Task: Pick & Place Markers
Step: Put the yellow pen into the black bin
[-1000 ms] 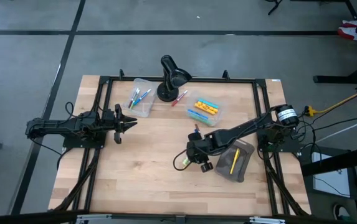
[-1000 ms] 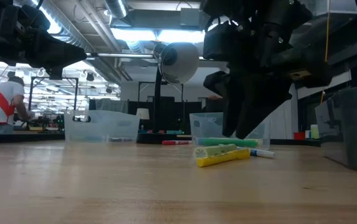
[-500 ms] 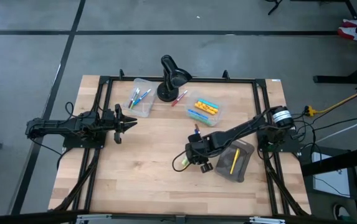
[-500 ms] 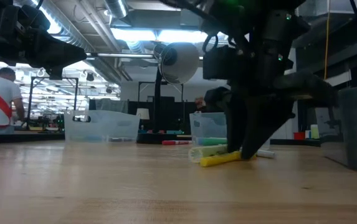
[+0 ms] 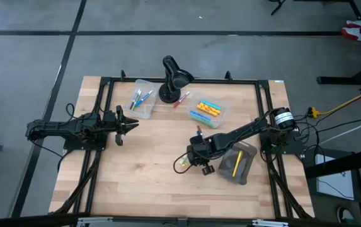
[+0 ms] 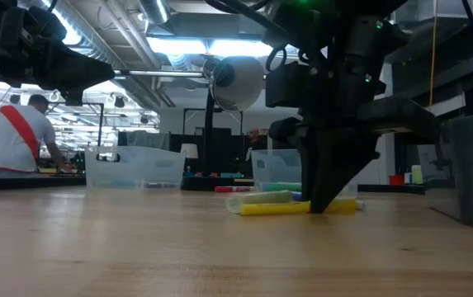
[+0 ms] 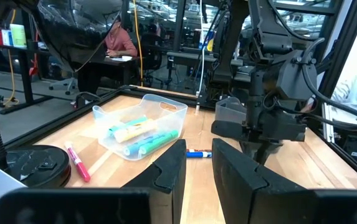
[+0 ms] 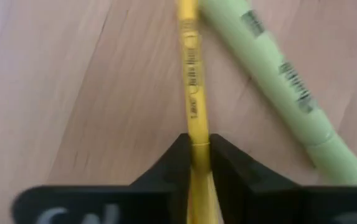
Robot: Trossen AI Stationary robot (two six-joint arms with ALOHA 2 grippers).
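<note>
Pinching a yellow marker [image 8: 194, 93] between its two dark fingers [image 8: 177, 163], the right gripper [image 5: 184, 163] is pressing down near the middle of the tabletop [image 5: 142, 183], fingers closed tight on the marker's barrel. The marker is lying flat on the wood, running straight out ahead of the fingers. A pale green marker [image 8: 281, 81] is lying just beside it, angled away. The left gripper [image 5: 131, 124] is hovering well apart over the tabletop's left side, its fingers [image 7: 240, 171] standing slightly apart and holding nothing. Beyond those fingers, a clear bin [image 7: 172, 107] is holding more markers [image 7: 142, 134].
</note>
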